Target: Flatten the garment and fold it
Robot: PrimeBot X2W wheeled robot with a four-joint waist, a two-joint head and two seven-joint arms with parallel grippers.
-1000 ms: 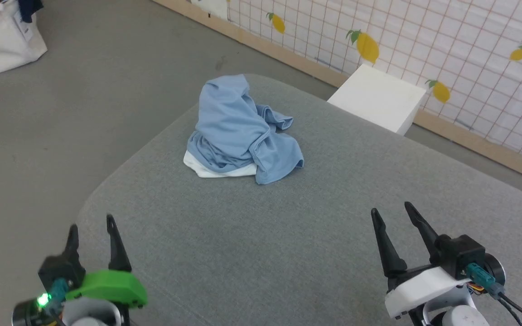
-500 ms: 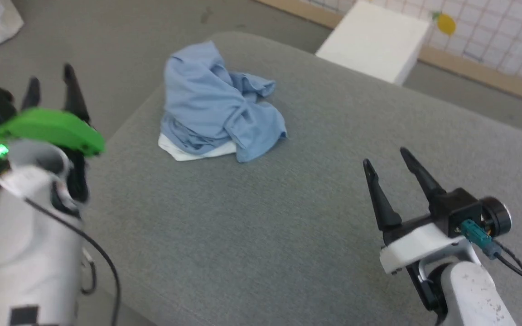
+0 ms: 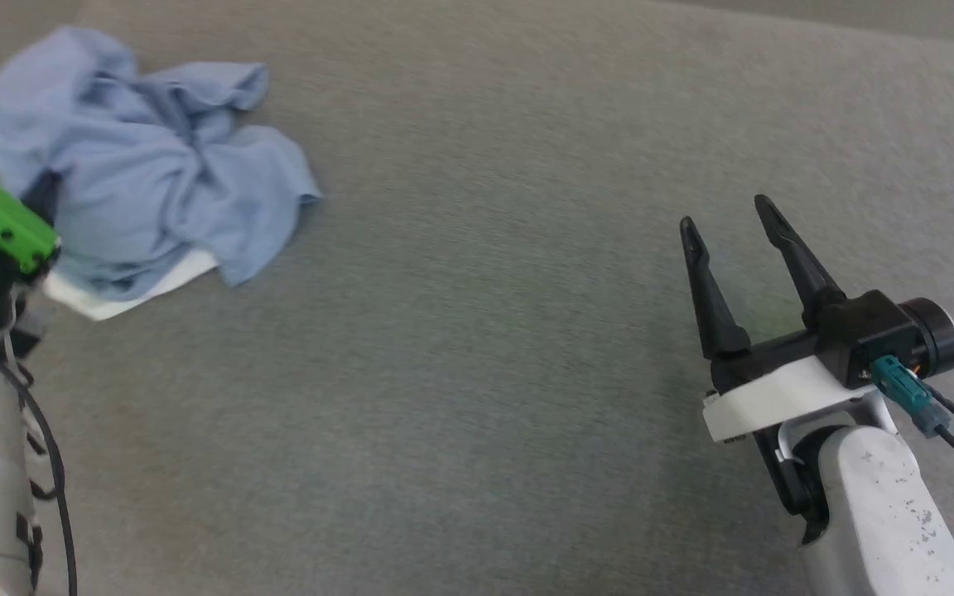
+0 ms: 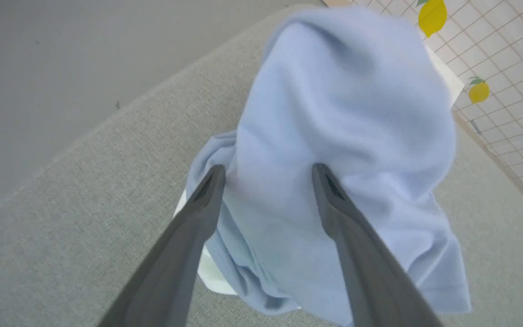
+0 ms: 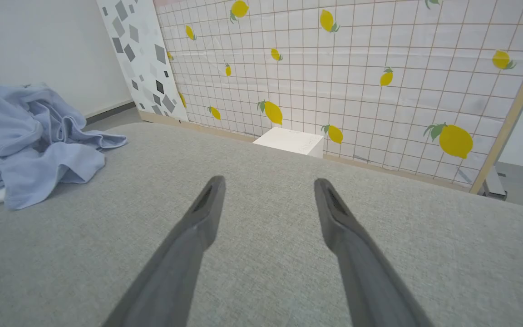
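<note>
Showing the grey padded surface [image 3: 485, 348] on which the garment [image 3: 137, 190] lies crumpled in a heap, not yet flattened.

The left gripper [image 4: 268, 169] is the nearer claw. Its fingers are spread wide and grip nothing, and the heap lies directly ahead of them. In the left wrist view the blue cloth spans the whole gap between the two fingers and rises as a rounded hump beyond the tips. The hump's long axis runs away from the claw, roughly in line with the fingers. Whether the tips touch the cloth cannot be told.

The right gripper [image 3: 725, 213] is also spread and empty, over bare surface. The garment lies well apart from it, far off to its left side, as the right wrist view confirms.

A flat blue flap [image 3: 266, 207] reaches from the heap toward the right gripper. A white collar edge [image 3: 142, 290] shows beneath the heap on the side nearest the left claw's base.

Judgement: the first grasp falls to the left arm. A short advance and closure on the hump ahead should suffice, and the right arm must cross leftward before it can help spread the cloth.
</note>
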